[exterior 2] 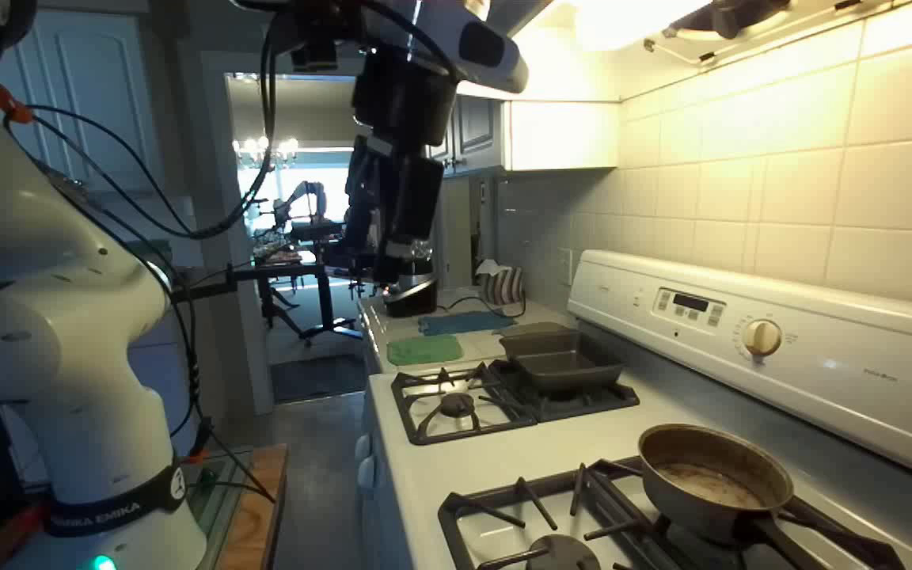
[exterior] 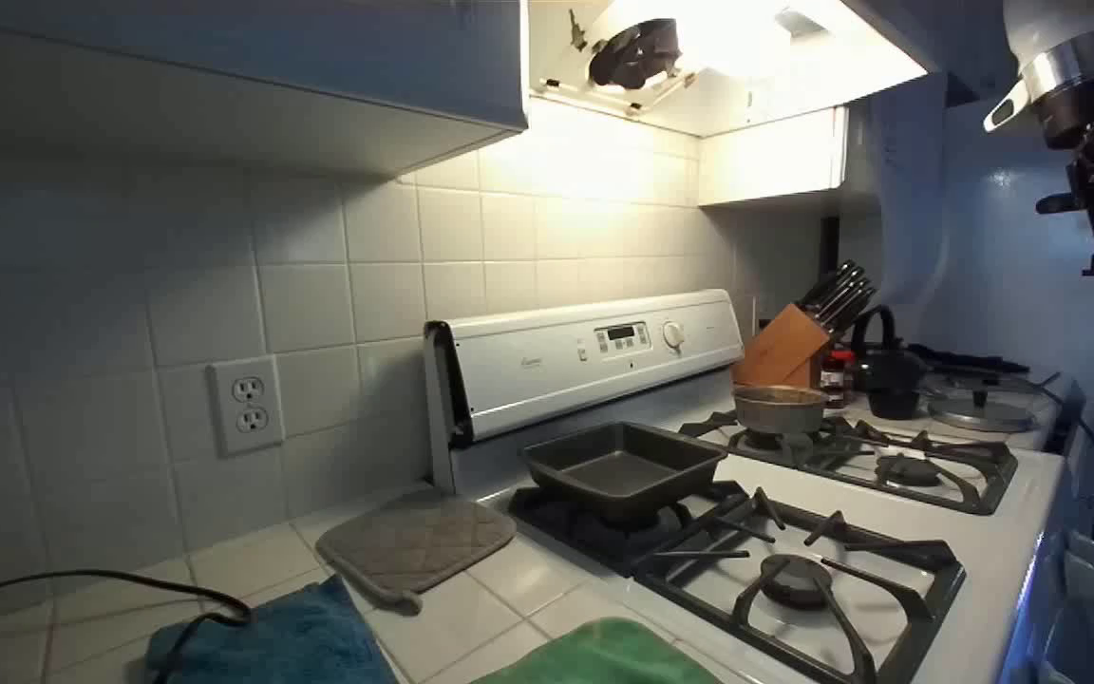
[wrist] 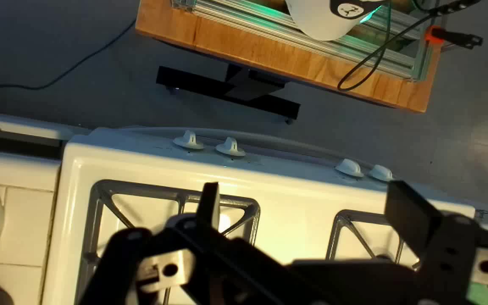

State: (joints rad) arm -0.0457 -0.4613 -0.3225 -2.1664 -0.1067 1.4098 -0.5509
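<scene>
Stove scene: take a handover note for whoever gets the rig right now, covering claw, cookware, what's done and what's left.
Claw: open, holding nothing, raised above the stove.
Pan: at the rear of the stove, near the potholder.
Pot: also at the rear, nearer the knife block.
Done: jaws stand spread, clear of both.
Left: no grasp made yet; both sit ungripped.

I'm watching my white arm [exterior 2: 100, 317] wearing black cables [exterior 2: 214, 231] above its black EMIKA band [exterior 2: 115, 507], green light [exterior 2: 104, 563] glowing below.
</scene>
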